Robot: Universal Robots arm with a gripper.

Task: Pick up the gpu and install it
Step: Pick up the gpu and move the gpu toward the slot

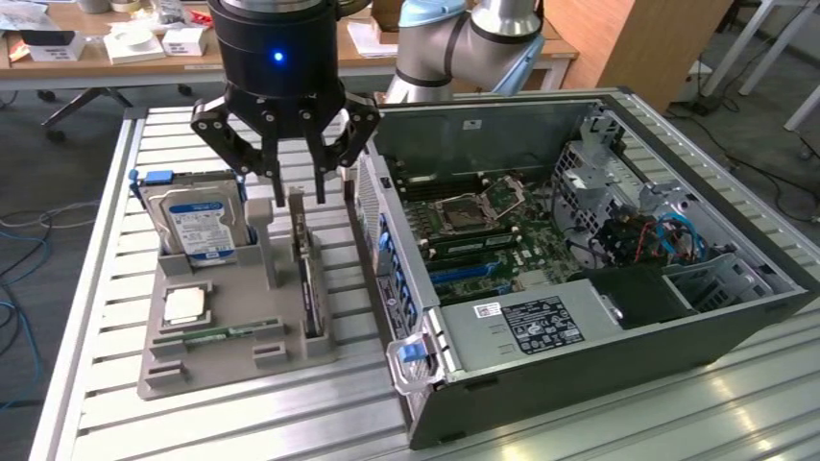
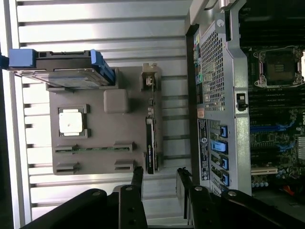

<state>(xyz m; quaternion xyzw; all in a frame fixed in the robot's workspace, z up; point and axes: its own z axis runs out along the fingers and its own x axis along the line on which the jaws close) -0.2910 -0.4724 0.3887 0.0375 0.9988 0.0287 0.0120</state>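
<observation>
The gripper [image 1: 296, 195] hangs with its fingers spread apart and holds nothing. It is directly above one end of the gpu [image 1: 307, 279], the fingertips flanking the card's upper edge; whether they touch it cannot be told. The gpu stands on edge in a slot of the grey tray [image 1: 237, 370], along the tray's side nearest the open computer case [image 1: 640, 355]. At the tray's opposite side a hard drive [image 1: 192, 223] stands upright, with a processor chip [image 1: 186, 305] lying flat in the tray beside it. The tray rests on a slatted metal table [image 1: 256, 423].
</observation>
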